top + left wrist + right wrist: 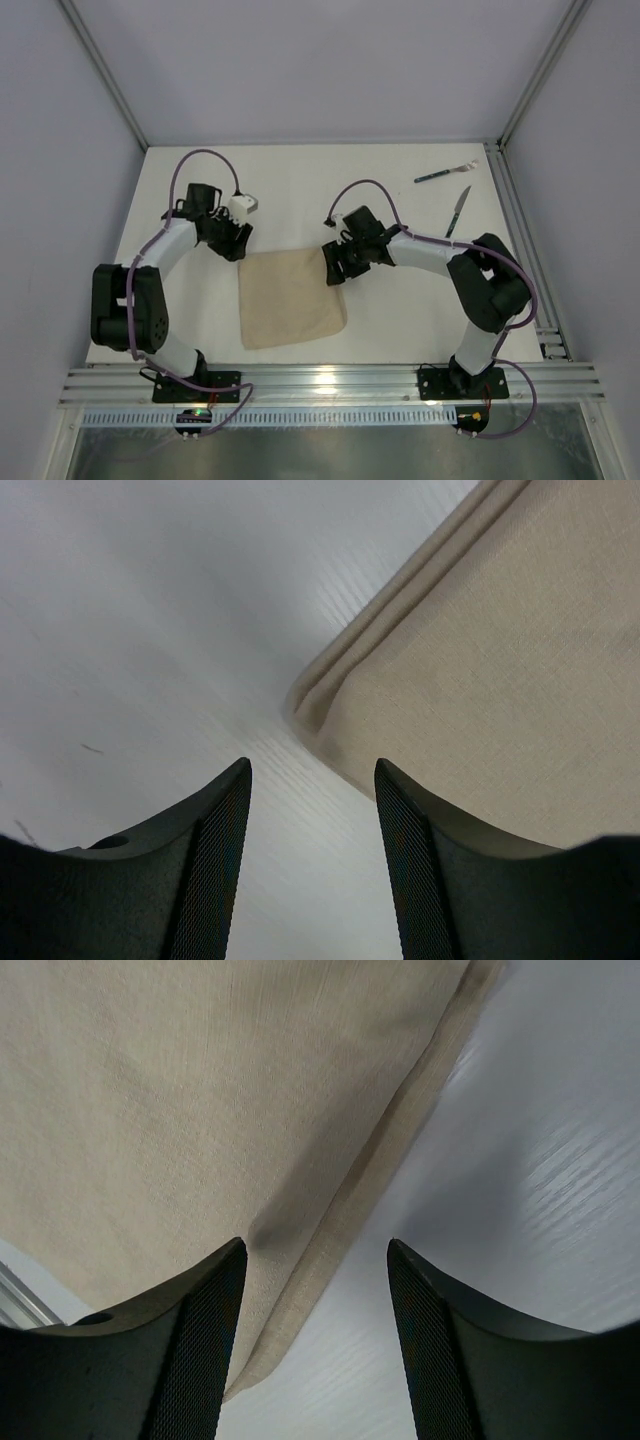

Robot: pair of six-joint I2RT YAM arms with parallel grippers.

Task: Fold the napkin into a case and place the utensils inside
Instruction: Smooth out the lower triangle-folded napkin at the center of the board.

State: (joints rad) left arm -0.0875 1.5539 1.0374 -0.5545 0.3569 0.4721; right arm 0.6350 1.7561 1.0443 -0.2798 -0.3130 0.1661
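Both tools stood with jaws apart and nothing between the pads. The left gripper (312, 770) hung low with the napkin (290, 298) corner just ahead of its fingertips and off to their right. The right gripper (315, 1250) was poised over the opposite far corner, the cloth's edge running under the gap between its jaws. The napkin lay flat between the two tools, nearer the arm bases than either gripper. At the left corner the edges showed stacked, so at least two layers, lying slightly proud. Judged light, limp and thin: it would drape and sag when lifted, not fragile, and layers could slip apart if only the top one was pinched. Best hold judged to be the corners, pads closing across all layers from the edge inward. The fork (445, 174) and knife (458, 212) lay well beyond the right gripper, on its outer side, apart from each other and from the cloth. The table (400, 320) was white, smooth and faintly grained, probably low in friction, so cloth could slide. Pale enclosure walls (300, 70) closed in behind and beside both arms.
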